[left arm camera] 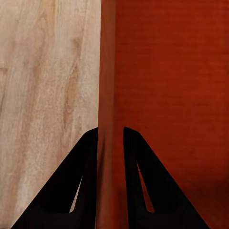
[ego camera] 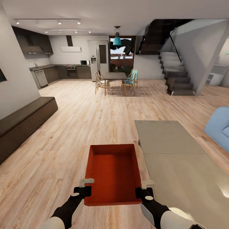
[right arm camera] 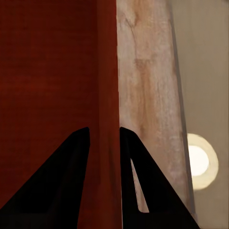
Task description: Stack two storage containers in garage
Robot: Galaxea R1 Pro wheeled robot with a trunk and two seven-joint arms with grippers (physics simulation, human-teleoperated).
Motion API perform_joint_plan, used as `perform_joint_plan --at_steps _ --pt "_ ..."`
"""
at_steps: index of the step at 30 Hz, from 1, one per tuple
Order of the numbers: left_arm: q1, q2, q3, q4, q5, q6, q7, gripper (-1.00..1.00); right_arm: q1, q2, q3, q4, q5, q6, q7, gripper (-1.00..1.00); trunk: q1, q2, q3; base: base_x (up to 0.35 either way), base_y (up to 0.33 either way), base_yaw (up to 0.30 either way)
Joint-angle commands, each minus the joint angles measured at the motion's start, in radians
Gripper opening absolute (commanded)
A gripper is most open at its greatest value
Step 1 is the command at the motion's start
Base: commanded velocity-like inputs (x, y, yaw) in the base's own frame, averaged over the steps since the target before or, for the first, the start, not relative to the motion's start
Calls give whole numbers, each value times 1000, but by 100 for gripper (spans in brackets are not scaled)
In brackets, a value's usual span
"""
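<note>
Container point(ego camera: 113, 173) held between your two claws, above the wood-plank floor point(ego camera: 63, 149) of the living room.
Your left claw point(left arm camera: 110, 143) pinches the bin's left wall, one finger inside, one outside; your right claw point(right arm camera: 104, 140) grips the right wall the same way. You can see its orange-red inside is bare. A grey table stands just to its right.

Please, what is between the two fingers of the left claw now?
The side wall of the orange-red storage container stands between the left claw's fingers, as the left wrist view shows.
</note>
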Motion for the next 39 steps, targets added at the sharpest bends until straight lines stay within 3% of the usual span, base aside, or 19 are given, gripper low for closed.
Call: perform_joint_plan --at_steps 1,39 --pt "-1 1 9 -3 -10 7 12 -100 0 -26 12 18 -8 -7 -8 -100 0 -1 -1 74 0 125" --pt "-1 1 8 0 -11 6 12 -100 0 -26 12 18 -9 -7 -8 -100 0 -1 -1 311 0 4"
